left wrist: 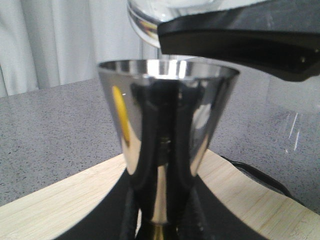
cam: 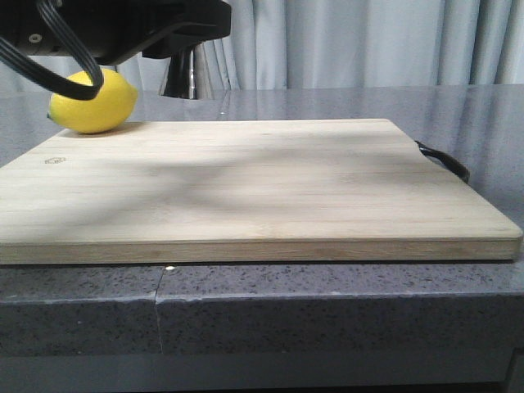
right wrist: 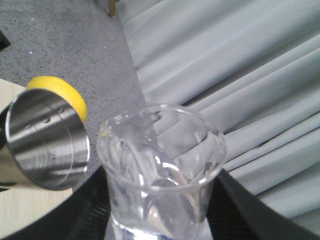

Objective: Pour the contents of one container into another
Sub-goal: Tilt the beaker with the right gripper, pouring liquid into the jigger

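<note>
Risk first: a spill past the rim. Beaker (right wrist: 162, 175) held in the right gripper (right wrist: 160, 220), dark fingers (right wrist: 90, 205) closed on either side of the glass, tipped toward the jigger (right wrist: 45, 145) with its lip near but apart from the steel rim. From the left wrist view, beaker lip sits above and just behind the jigger (left wrist: 167, 125) mouth — a small target, so a lip set too far off would send the stream down the outer wall onto the board (cam: 246, 188). Too quick a tilt would likely overshoot the cup. Clear liquid seems to lie low in the beaker; amount hard to tell.

Jigger held in the left gripper (left wrist: 160, 220), dark fingers (left wrist: 195, 210) clamped about the narrow waist, upright, raised over the far left of the board. Narrow grip on polished steel — could slip or twist if bumped by the glass.

Around: lemon (cam: 92, 101) at the board's far left corner, just beside the arms and below the pour, so drips may land on it. Black handle (cam: 442, 160) at the board's right edge, well apart. Curtain (cam: 368, 41) beyond the grey counter (cam: 327, 319). Nothing between lip and cup.
</note>
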`<move>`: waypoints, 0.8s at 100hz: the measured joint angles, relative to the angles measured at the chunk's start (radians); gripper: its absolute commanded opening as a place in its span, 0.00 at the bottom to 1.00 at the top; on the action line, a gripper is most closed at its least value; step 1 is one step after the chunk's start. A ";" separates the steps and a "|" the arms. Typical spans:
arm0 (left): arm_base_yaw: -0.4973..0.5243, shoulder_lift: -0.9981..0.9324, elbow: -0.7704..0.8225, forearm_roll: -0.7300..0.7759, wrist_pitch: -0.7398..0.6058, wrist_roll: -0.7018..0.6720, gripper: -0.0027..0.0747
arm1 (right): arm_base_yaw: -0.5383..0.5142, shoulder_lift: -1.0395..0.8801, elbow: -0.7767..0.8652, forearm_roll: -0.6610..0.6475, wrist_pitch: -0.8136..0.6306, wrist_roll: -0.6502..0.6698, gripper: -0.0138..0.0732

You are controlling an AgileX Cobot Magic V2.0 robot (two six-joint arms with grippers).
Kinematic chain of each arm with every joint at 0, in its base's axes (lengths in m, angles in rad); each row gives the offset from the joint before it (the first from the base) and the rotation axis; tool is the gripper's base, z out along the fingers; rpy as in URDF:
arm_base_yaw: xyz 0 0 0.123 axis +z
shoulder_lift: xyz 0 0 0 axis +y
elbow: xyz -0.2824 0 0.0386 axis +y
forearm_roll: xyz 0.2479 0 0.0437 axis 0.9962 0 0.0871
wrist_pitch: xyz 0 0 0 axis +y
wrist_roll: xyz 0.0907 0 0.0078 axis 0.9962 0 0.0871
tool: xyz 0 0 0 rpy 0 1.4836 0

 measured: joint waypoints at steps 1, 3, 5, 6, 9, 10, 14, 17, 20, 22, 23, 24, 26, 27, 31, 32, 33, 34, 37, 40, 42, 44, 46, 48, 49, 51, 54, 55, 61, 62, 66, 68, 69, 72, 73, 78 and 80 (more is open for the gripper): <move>0.000 0.000 0.000 0.000 0.000 0.000 0.01 | 0.000 0.000 0.000 -0.001 0.000 0.000 0.48; 0.000 0.000 0.000 0.000 0.000 0.000 0.01 | 0.000 0.000 0.000 -0.004 -0.002 0.000 0.48; 0.000 0.000 0.000 0.000 0.000 0.000 0.01 | 0.000 0.000 0.000 -0.008 -0.004 0.000 0.48; 0.000 0.000 0.000 0.000 0.000 0.000 0.01 | 0.000 0.000 0.000 -0.009 -0.004 0.000 0.48; 0.000 0.000 0.000 0.000 0.000 0.000 0.01 | 0.000 0.000 0.000 -0.011 -0.006 0.000 0.48; 0.000 0.000 0.000 0.000 0.000 0.000 0.01 | 0.000 0.000 0.000 -0.015 -0.006 0.000 0.48; 0.000 0.000 0.000 0.000 0.000 0.000 0.01 | 0.000 0.000 0.000 -0.024 -0.008 0.000 0.48; 0.000 0.000 0.000 0.000 0.000 0.000 0.01 | 0.000 0.000 0.000 -0.034 -0.008 0.000 0.48; 0.000 0.000 0.000 0.000 0.000 0.000 0.01 | 0.000 0.000 0.000 -0.040 -0.010 0.000 0.48; 0.000 0.000 0.000 0.000 0.000 0.000 0.01 | 0.000 0.000 0.000 -0.046 -0.010 0.000 0.48; 0.000 0.000 0.000 0.000 0.000 0.000 0.01 | 0.000 0.000 0.000 -0.048 -0.010 0.000 0.48; 0.000 0.000 0.000 0.000 0.000 0.000 0.01 | 0.000 0.000 0.000 -0.051 -0.010 0.000 0.48; 0.000 0.000 0.000 0.000 0.000 0.000 0.01 | 0.000 0.000 0.000 -0.053 -0.011 0.000 0.48; 0.000 0.000 0.000 0.000 0.000 0.000 0.01 | 0.000 0.000 0.000 -0.053 -0.011 0.000 0.48; 0.000 0.000 0.000 0.000 0.000 0.000 0.01 | 0.000 0.000 0.000 -0.060 -0.012 0.000 0.48; 0.000 0.000 0.000 0.000 0.000 0.000 0.01 | 0.000 0.000 0.000 -0.059 -0.012 0.000 0.48; 0.000 0.000 0.000 0.000 0.000 0.000 0.01 | 0.000 0.000 0.000 -0.063 -0.012 0.000 0.48; 0.000 0.000 0.000 0.000 0.000 0.000 0.01 | 0.000 0.000 0.000 -0.062 -0.012 0.000 0.48; 0.000 0.000 0.000 0.000 0.000 0.000 0.01 | 0.000 0.000 0.000 -0.068 -0.012 0.000 0.48; 0.000 0.000 0.000 0.000 0.000 0.000 0.01 | 0.000 0.000 0.000 -0.077 -0.012 0.000 0.48; 0.000 0.000 0.000 0.000 0.000 0.000 0.01 | 0.000 0.000 0.000 -0.081 -0.012 0.000 0.48; 0.000 0.000 0.000 0.000 0.000 0.000 0.01 | 0.000 0.000 0.000 -0.087 -0.012 0.000 0.48; 0.000 0.000 0.000 0.000 0.000 0.000 0.01 | 0.000 0.000 0.000 -0.091 -0.012 0.000 0.48; 0.000 0.000 0.000 0.000 0.000 0.000 0.01 | 0.000 0.000 0.000 -0.094 -0.012 0.000 0.48; 0.000 0.000 0.000 0.000 0.000 0.000 0.01 | 0.000 0.000 0.000 -0.097 -0.012 0.000 0.48; 0.000 0.000 0.000 0.000 0.000 0.000 0.01 | 0.000 0.000 0.000 -0.099 -0.012 0.000 0.48; 0.000 0.000 0.000 0.000 0.000 0.000 0.01 | 0.000 0.000 0.000 -0.103 -0.015 0.000 0.48; 0.000 0.000 0.000 0.000 0.000 0.000 0.01 | 0.000 0.000 0.000 -0.105 -0.015 0.000 0.48; 0.000 0.000 0.000 0.000 0.000 0.000 0.01 | 0.000 0.000 0.000 -0.107 -0.015 0.000 0.48; 0.000 0.000 0.000 0.000 0.000 0.000 0.01 | 0.000 0.000 0.000 -0.109 -0.017 0.000 0.48; 0.000 0.000 0.000 0.000 0.000 0.000 0.01 | 0.000 0.000 0.000 -0.112 -0.017 0.000 0.48; 0.000 0.000 0.000 0.000 0.000 0.000 0.01 | 0.000 0.000 0.000 -0.118 -0.017 0.000 0.48; 0.000 0.000 0.000 0.000 0.000 0.000 0.01 | 0.000 0.000 0.000 -0.118 -0.018 0.000 0.48; 0.000 0.000 0.000 0.000 0.001 0.000 0.01 | 0.000 0.000 0.000 -0.125 -0.019 0.000 0.48; 0.000 0.000 0.000 0.000 0.001 0.000 0.01 | 0.000 0.000 0.000 -0.128 -0.019 0.000 0.48; 0.000 0.000 0.000 0.000 0.006 0.000 0.01 | 0.000 0.000 -0.001 -0.141 -0.019 0.000 0.48; 0.000 0.000 0.000 0.001 0.006 0.000 0.01 | 0.000 0.000 -0.001 -0.146 -0.019 0.000 0.48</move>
